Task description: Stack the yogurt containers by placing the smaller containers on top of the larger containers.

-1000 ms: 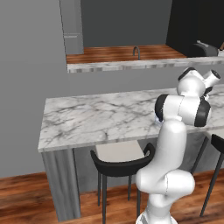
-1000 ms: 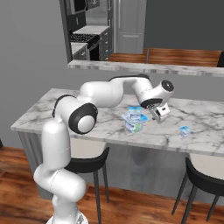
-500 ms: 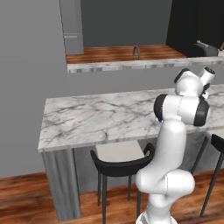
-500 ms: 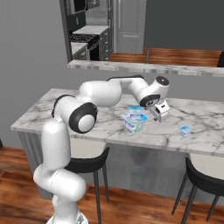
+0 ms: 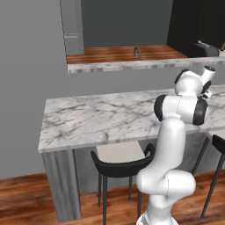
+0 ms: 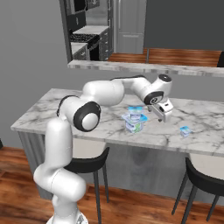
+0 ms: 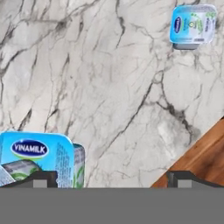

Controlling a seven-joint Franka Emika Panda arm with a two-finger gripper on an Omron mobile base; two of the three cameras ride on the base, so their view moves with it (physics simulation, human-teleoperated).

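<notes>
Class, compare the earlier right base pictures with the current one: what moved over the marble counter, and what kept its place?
The gripper, jaws open and empty throughout, drifted a little to the right and upward, away from the stacked yogurt containers and toward the lone small yogurt container. Nothing was taken hold of or let go. The stack, the lone container and the marble counter stayed as they were.

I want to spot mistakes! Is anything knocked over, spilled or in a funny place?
Nothing looks spilled or broken. One small yogurt tub sits alone on the marble counter, apart from the tubs piled near the open claw. It stands upright, just not yet stacked.
</notes>
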